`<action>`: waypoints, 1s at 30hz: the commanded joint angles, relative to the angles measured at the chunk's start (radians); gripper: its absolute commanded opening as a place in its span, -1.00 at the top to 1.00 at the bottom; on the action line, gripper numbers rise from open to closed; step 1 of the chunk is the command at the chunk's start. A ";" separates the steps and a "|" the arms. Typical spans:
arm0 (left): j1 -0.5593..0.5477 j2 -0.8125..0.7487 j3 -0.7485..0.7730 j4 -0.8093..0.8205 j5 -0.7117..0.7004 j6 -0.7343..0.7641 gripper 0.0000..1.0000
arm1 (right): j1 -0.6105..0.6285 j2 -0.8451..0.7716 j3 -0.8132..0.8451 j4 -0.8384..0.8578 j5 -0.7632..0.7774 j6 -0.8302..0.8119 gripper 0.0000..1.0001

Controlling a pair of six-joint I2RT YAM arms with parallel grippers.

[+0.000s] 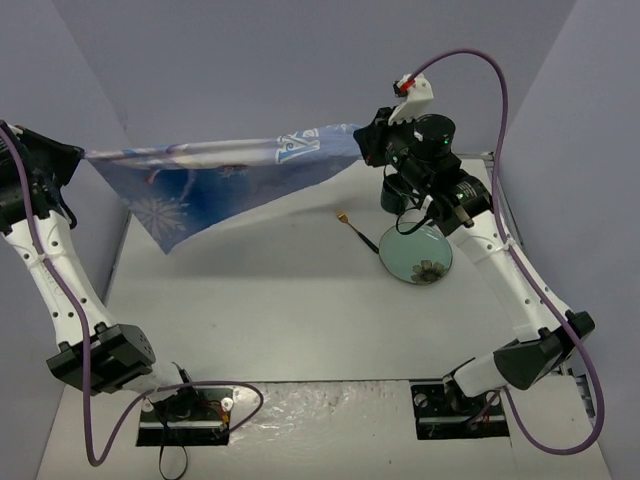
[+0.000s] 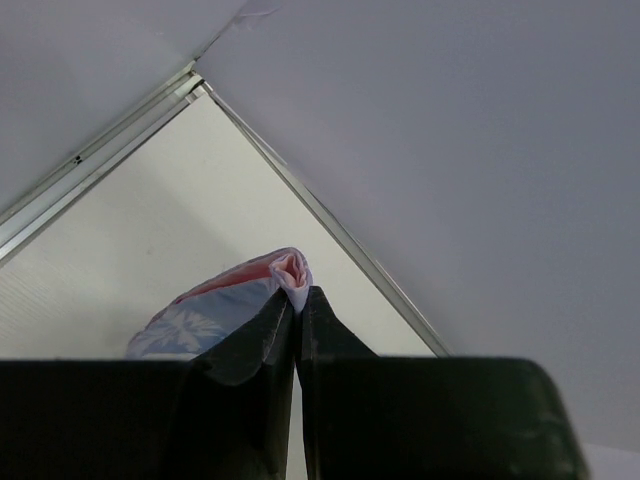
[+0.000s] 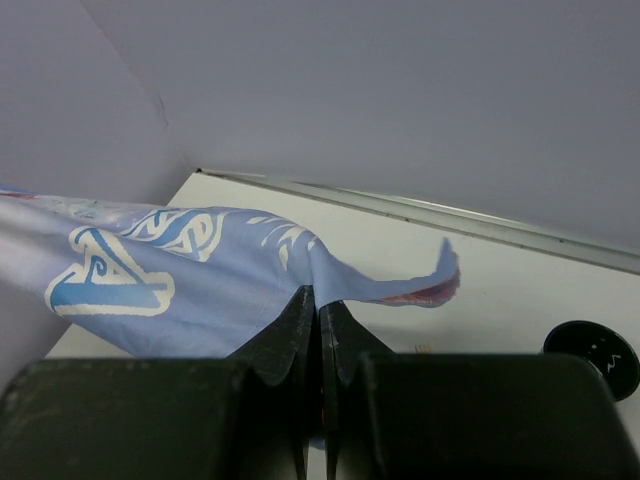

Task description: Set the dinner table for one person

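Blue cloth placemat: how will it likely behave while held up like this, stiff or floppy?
Likely floppy: the placemat sags into a hanging point between the left gripper and right gripper. Probably light, since thin pinches at two ends carry it. It may crumple when lowered to the dinner table.

Both arms raised, spread wide; left gripper (image 2: 298,300) and right gripper (image 3: 320,305) both clamped closed

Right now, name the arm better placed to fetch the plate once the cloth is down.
Right, probably. The right pincer, shut on the placemat, hangs near the plate; the left pincer grips the opposite corner over the dinner table's left side.
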 commanded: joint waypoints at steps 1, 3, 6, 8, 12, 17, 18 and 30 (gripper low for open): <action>0.029 -0.094 0.013 0.056 0.031 0.001 1.00 | -0.027 -0.090 -0.043 0.063 -0.013 0.020 1.00; 0.029 -0.097 0.025 0.040 0.030 0.012 1.00 | -0.031 -0.105 -0.048 0.057 -0.023 0.041 1.00; 0.028 -0.102 0.052 0.009 0.025 0.029 1.00 | -0.037 -0.118 -0.040 0.034 -0.045 0.076 1.00; 0.028 -0.095 0.061 0.006 0.024 0.034 1.00 | -0.040 -0.111 -0.023 0.012 -0.071 0.096 1.00; 0.029 -0.064 0.067 0.020 0.054 0.034 1.00 | -0.051 -0.067 -0.005 0.002 -0.092 0.107 1.00; 0.025 0.019 0.073 0.039 0.104 0.022 1.00 | -0.076 0.056 0.041 0.004 -0.140 0.118 1.00; 0.023 0.039 0.074 0.046 0.111 0.019 1.00 | -0.080 0.090 0.062 0.004 -0.154 0.119 1.00; 0.010 0.272 0.337 0.343 0.387 -0.087 1.00 | -0.084 0.330 0.404 0.026 -0.250 0.014 1.00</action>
